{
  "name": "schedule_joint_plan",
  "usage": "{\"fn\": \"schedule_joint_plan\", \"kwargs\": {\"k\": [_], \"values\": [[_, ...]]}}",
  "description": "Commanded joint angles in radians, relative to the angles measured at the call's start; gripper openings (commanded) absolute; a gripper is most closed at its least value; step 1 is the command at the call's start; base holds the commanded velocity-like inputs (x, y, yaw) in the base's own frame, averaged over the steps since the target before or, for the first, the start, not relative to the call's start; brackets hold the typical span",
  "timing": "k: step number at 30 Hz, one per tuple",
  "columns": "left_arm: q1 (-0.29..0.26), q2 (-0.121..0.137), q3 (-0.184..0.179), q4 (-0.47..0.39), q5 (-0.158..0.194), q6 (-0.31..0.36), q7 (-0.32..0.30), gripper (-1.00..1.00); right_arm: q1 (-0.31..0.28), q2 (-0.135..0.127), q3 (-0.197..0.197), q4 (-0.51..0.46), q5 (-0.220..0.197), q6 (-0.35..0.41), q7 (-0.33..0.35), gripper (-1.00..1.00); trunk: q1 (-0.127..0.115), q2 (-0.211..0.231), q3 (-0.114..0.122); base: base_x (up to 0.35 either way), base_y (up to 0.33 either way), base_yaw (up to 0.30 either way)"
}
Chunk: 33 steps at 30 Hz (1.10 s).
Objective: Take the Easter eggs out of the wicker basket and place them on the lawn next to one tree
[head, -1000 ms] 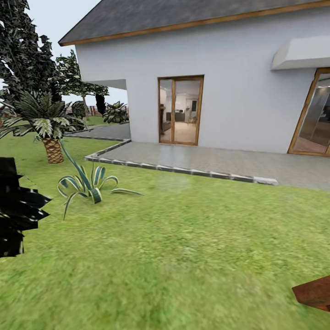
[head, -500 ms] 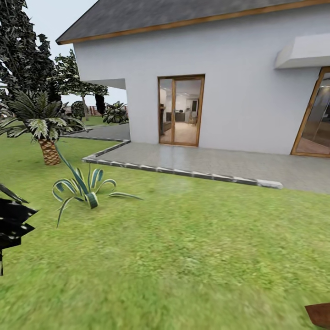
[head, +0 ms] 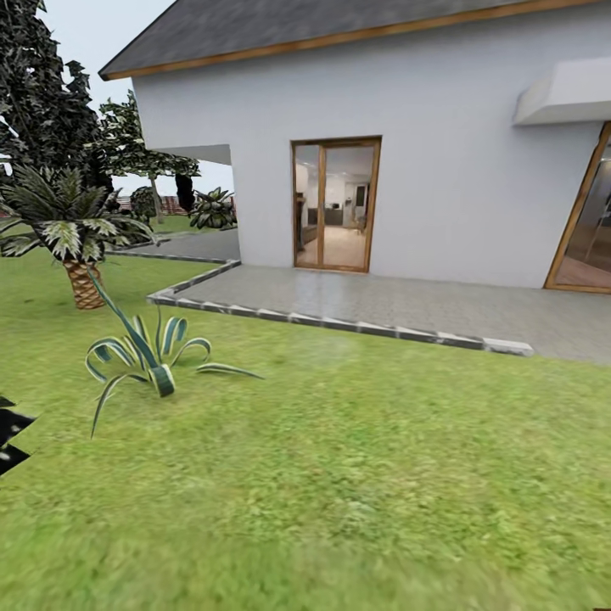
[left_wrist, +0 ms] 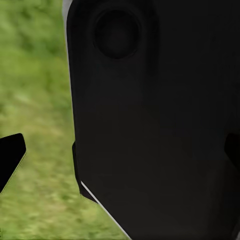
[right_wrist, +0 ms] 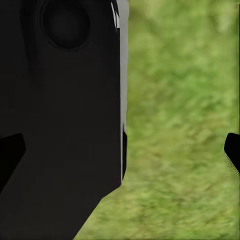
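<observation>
One white house (head: 441, 127) faces the lawn (head: 356, 475). Two glazed doors (head: 335, 205) show. One palm (head: 72, 238) and one spiky plant (head: 148, 356) stand there.

Black foliage (head: 10, 437) cut off; lawn (right_wrist: 180, 125) blurred

Head view: standing height, facing forward across the lawn (head: 339, 475) toward a white house (head: 441, 178) close ahead. Both wrist views: close behind black robot body panels (left_wrist: 155, 125), aimed down at blurred grass, shared with the head view.
</observation>
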Motion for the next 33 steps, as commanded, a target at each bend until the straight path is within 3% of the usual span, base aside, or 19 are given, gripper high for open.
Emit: {"fn": "schedule_joint_plan", "kwargs": {"k": [1, 16, 33], "values": [[0.001, 0.0, 0.001, -0.002, 0.0, 0.001, -0.003, 1.0, 0.0, 0.0, 0.0, 0.0, -0.001, 0.0, -0.001, 1.0, 0.001, 0.0, -0.001, 0.321, 0.0, 0.0], [0.001, 0.0, 0.001, -0.002, 0.0, 0.001, -0.003, 1.0, 0.0, -0.001, -0.001, 0.0, -0.001, 0.0, -0.001, 1.0, 0.001, 0.0, -0.001, 0.321, 0.0, 0.115], [0.001, 0.0, 0.001, -0.002, 0.0, 0.001, -0.003, 1.0, 0.0, -0.001, 0.0, 0.0, 0.001, 0.0, -0.001, 1.0, 0.001, 0.0, -0.001, 0.321, 0.0, 0.008]]}}
